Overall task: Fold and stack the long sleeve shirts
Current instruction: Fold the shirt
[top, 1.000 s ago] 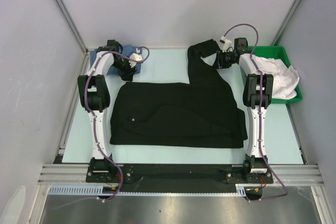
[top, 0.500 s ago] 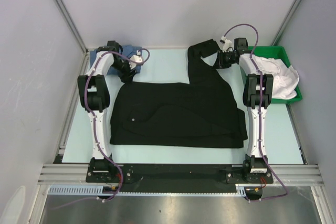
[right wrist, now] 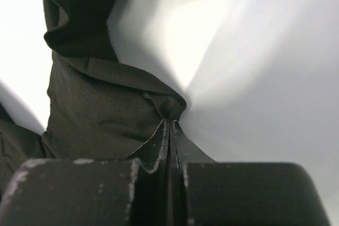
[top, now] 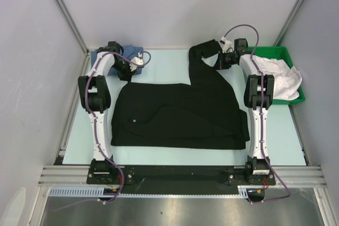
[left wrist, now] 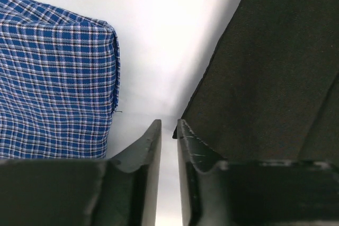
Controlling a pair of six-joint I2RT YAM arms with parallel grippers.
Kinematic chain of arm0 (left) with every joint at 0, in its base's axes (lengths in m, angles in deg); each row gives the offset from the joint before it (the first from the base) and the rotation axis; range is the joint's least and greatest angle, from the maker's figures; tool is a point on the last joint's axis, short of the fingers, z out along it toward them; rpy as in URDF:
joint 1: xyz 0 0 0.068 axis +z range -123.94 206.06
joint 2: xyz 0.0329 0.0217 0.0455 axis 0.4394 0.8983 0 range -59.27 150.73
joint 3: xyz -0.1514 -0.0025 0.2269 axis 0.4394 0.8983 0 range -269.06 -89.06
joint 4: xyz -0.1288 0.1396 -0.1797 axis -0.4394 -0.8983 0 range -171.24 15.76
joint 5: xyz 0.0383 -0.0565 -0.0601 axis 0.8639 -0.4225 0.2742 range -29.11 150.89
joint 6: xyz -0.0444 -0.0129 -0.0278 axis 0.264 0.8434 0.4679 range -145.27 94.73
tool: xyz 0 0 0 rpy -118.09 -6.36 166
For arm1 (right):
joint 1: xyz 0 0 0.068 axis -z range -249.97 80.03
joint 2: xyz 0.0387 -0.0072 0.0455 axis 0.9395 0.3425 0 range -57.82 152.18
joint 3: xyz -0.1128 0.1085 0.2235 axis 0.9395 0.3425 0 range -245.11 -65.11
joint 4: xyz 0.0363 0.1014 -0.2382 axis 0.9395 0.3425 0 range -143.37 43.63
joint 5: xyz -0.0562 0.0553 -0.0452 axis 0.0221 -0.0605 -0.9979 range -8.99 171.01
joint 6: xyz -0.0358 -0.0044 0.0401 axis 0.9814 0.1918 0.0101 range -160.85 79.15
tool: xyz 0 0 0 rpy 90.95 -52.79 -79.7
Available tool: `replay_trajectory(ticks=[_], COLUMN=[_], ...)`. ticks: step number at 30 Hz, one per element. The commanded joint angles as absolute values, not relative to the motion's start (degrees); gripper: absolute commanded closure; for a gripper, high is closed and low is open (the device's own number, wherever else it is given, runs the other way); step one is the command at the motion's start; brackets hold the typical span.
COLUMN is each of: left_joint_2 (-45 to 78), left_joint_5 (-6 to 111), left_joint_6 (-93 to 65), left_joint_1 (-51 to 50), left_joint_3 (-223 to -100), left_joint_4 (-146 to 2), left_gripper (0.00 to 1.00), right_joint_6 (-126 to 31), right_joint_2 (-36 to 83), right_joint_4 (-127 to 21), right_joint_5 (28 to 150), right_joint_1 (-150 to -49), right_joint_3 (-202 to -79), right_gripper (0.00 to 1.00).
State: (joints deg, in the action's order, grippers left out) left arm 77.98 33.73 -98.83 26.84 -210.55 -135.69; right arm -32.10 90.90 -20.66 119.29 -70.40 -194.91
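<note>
The large black shirt [top: 180, 115] lies spread on the pale table, one sleeve running back toward the far right. My right gripper [top: 219, 60] is at that sleeve. In the right wrist view the right gripper [right wrist: 170, 121] is shut on a bunched fold of the black shirt [right wrist: 100, 109]. A folded blue checked shirt [top: 133, 51] rests at the far left. My left gripper [top: 128, 69] hovers between it and the black shirt's back left corner. In the left wrist view the left gripper [left wrist: 168, 123] stands narrowly open over bare table, the black shirt [left wrist: 265, 78] at its right finger and the blue shirt [left wrist: 53, 78] to the left.
A green bin [top: 297, 98] holding white cloth [top: 280, 75] stands at the right edge of the table, beside the right arm. Grey walls with metal frame posts close the table in at the back and sides.
My right gripper has shut on the black sleeve. The left jaws have narrowed, and the left gripper has shifted slightly toward the front.
</note>
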Motion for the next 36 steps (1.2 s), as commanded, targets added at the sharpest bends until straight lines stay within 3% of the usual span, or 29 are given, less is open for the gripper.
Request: replay_trajectory(ticks=[1,4,5,6,10,12,15,17,20,24,30,36], left_joint_2=[76.79,75.82,75.47,75.38,75.2,75.55,77.22,78.36,80.12,80.3,77.84,74.68], left_joint_5=[31.62,31.44,31.36,31.27,30.83,30.65,32.23,32.94,33.29,33.2,31.53,30.57], left_joint_6=[-97.87,-98.74,-99.01,-98.92,-98.48,-99.27,-99.97,-100.24,-100.33,-101.2,-102.61,-100.94], left_joint_1=[27.12,27.21,27.21,27.29,27.29,27.12,27.21,27.12,27.03,26.59,26.77,27.38], left_joint_3=[-211.49,-210.61,-210.35,-210.43,-211.57,-211.57,-212.19,-212.63,-213.59,-213.68,-213.68,-213.86], left_joint_4=[-136.29,-137.25,-137.17,-137.17,-137.61,-138.22,-138.75,-138.84,-138.84,-139.36,-140.16,-138.66], left_gripper=[0.81,0.87,0.83,0.72,0.45,0.35,0.33,0.35,0.47,0.74,0.99,1.0], right_joint_6=[-32.77,-31.98,-31.8,-31.63,-31.62,-31.89,-32.06,-32.06,-32.15,-32.33,-32.68,-32.86], right_joint_2=[90.28,88.17,87.64,87.2,86.23,86.23,86.05,85.97,86.05,85.53,84.03,80.43], right_joint_4=[-21.2,-20.93,-21.11,-21.29,-21.11,-21.29,-21.29,-21.38,-21.2,-21.02,-20.24,-20.14], right_joint_5=[121.27,121.7,121.7,121.62,121.62,121.7,121.79,121.88,122.14,122.32,123.2,123.81], right_joint_1=[-71.29,-71.12,-71.03,-71.03,-70.85,-70.76,-70.76,-70.76,-70.59,-70.41,-70.41,-68.66], right_joint_3=[-197.65,-196.16,-195.38,-194.67,-194.49,-194.49,-194.49,-194.58,-194.75,-194.84,-194.75,-191.86], right_gripper=[1.0,1.0,1.0,1.0,1.0,1.0,1.0,1.0,1.0,1.0,1.0,1.0])
